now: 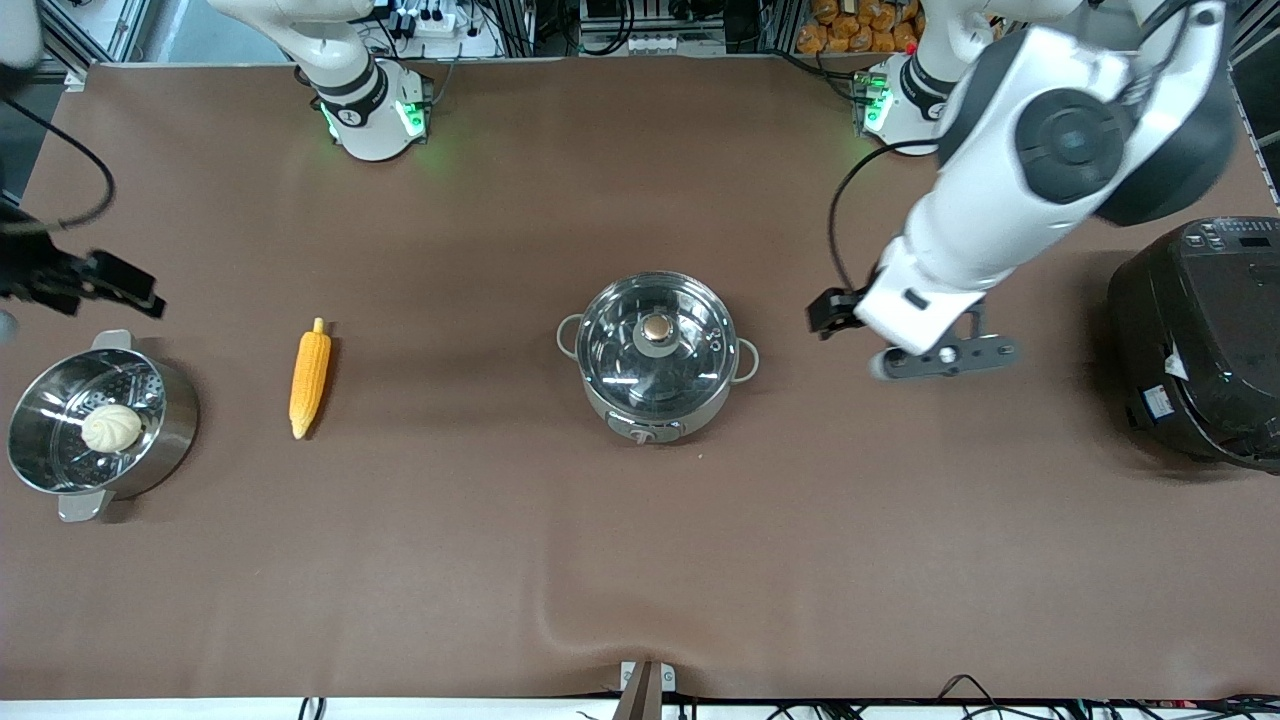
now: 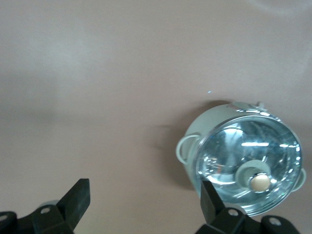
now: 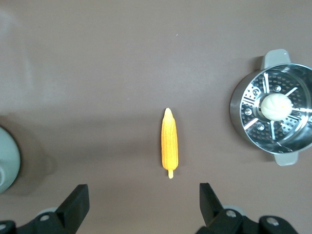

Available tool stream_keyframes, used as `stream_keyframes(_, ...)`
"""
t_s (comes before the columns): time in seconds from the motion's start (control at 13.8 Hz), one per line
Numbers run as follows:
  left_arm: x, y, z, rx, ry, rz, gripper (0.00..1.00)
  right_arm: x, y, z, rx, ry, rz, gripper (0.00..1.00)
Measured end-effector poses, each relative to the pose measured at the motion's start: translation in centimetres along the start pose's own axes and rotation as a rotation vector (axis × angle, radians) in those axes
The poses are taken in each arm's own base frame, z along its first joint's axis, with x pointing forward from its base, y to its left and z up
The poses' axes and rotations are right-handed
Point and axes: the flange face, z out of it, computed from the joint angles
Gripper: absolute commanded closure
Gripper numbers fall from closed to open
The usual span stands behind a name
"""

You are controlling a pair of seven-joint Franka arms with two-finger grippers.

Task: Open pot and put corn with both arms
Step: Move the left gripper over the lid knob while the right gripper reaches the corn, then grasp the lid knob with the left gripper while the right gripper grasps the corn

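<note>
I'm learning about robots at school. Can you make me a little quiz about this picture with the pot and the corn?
1. True or false: the glass lid is on the pot.
2. What sits in the steamer? A) corn B) white bun C) nothing
3. Fill in: the left gripper hangs over the table between the pot and the black ____.

Key:
1. True; the lid is on and its knob is untouched.
2. B; the bun is inside, while the corn lies on the table beside the steamer.
3. Rice cooker.

The right gripper is above the steamer. Both are open.
</note>
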Motion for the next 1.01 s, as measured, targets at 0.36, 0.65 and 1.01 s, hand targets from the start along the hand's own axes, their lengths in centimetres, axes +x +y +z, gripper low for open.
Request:
stream_keyframes(0.36,-2.7,7.3,3.1,-0.017,0.059,-0.05,0.0,0.4,3.4,9.4,-0.003,0.007,-0.007,0.0)
stream_keyframes(0.65,-5.8,13.1,7.5,-0.008,0.068,-0.036,0.0,-1.2,5.7,18.3,-0.008,0.026,-0.005,0.0)
stream_keyframes(1.01,-9.1,18.0,13.8,0.041,0.072,0.009,0.0,-3.8,5.6,30.1,-0.001,-0.079,-0.065,0.0)
